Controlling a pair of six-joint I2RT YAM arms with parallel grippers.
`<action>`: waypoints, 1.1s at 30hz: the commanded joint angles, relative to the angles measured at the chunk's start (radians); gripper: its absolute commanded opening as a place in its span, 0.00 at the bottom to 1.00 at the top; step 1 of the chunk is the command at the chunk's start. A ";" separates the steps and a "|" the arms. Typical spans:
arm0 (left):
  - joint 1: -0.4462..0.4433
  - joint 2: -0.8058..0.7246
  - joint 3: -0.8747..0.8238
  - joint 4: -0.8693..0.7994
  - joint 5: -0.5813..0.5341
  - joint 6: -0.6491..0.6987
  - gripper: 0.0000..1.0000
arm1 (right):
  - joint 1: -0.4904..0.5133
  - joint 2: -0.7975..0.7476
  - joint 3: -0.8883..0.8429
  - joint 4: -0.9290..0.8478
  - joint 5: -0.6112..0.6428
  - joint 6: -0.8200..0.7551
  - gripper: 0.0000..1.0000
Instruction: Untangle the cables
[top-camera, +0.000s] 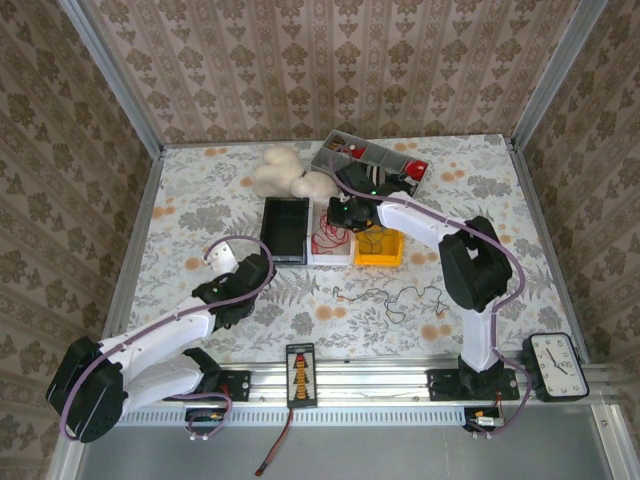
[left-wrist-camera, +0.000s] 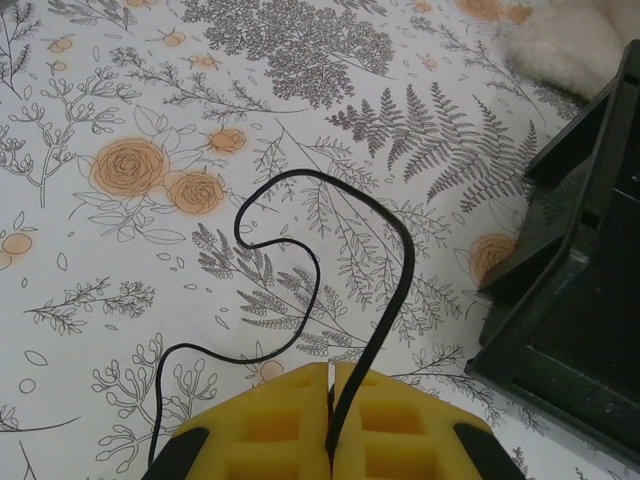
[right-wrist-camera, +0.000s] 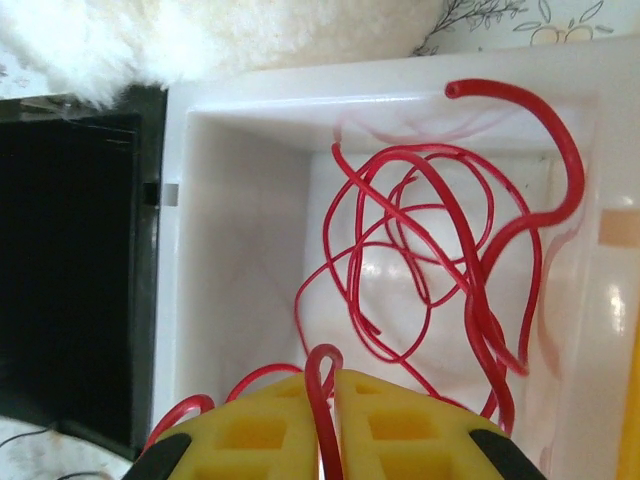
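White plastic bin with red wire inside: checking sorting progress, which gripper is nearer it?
Right. The right gripper hangs over the white plastic bin, pinching the thin red wire; the left gripper, shut on a thin black wire, sits leftward beyond the black plastic bin.

Left arm (top-camera: 160, 335), right arm (top-camera: 415, 220): white shells, black joints; purplish-grey cables (top-camera: 232, 240) ran alongside; fingers (left-wrist-camera: 270, 430) were yellow with square hollows

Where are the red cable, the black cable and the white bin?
red cable (right-wrist-camera: 492, 86), right wrist view, thick upper arc.
black cable (left-wrist-camera: 310, 172), left wrist view, top of its arch.
white bin (right-wrist-camera: 250, 220), right wrist view, bare left inner wall.
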 joint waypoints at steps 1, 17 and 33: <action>0.002 -0.007 0.053 -0.017 -0.011 0.049 0.00 | 0.034 0.047 0.063 -0.093 0.173 -0.049 0.12; 0.011 -0.016 0.083 -0.045 -0.030 0.066 0.00 | 0.126 0.177 0.170 -0.175 0.409 -0.190 0.19; 0.012 -0.042 0.106 -0.057 -0.045 0.114 0.00 | 0.129 0.062 0.082 -0.061 0.401 -0.171 0.35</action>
